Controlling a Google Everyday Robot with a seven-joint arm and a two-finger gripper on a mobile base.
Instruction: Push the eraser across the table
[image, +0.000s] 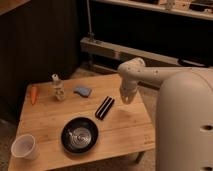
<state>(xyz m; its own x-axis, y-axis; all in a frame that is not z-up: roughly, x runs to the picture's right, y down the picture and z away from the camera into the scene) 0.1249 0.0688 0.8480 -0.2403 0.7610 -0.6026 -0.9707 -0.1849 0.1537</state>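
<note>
The tool (126, 98) hangs just beside the eraser (104, 108) lying on the table (127, 134).

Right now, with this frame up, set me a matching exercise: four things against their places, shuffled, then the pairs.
Things: 1 eraser; 2 bowl; 3 cup; 4 gripper.
Places: A the table's near left corner; B just right of the eraser; C between sponge and gripper; D nearer the camera than the eraser, right of the cup.
Pairs: 1-C; 2-D; 3-A; 4-B.
</note>
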